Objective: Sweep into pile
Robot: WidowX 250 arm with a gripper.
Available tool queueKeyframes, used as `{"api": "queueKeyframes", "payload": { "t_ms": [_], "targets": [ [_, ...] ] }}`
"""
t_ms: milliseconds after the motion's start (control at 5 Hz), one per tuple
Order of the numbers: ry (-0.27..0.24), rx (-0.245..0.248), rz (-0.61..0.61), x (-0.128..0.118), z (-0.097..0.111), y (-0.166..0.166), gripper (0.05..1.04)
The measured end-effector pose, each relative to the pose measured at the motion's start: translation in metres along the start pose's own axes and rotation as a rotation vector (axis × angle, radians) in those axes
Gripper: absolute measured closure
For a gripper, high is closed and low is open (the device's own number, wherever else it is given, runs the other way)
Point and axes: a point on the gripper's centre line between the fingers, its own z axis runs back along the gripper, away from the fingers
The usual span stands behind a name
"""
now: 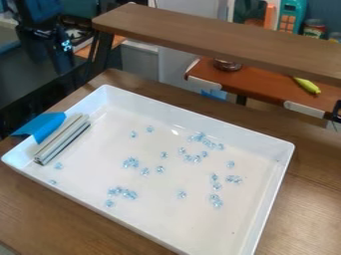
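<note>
Small clear light-blue pieces [130,163] lie scattered over the floor of a white tray [200,115], some singly and others in loose clusters. One cluster [122,192] is near the tray's front wall, and another [200,137] lies toward the back wall. More pieces [216,200] sit in the right half, and a few [59,166] are at the left. A sweeping tool with a grey bar [63,139] rests slantwise along the tray's left end. Its blue part [45,125] extends over the left wall.
The tray stands on a brown wooden table [307,172]. A raised wooden shelf [200,31] crosses above the table's back edge. Black robot hardware [47,42] stands at the upper left. Behind are a reddish-brown surface [250,82] and a yellow-green toy [307,85].
</note>
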Motion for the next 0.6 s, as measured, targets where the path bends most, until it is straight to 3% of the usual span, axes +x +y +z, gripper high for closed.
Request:
{"api": "queueKeyframes", "payload": {
  "t_ms": [200, 600],
  "targets": [
    [0.026, -0.021, 0.010, -0.003, -0.013, 0.000, 0.083],
    [0.013, 0.048, 0.044, -0.010, -0.060, 0.001, 0.083]
  ]
}}
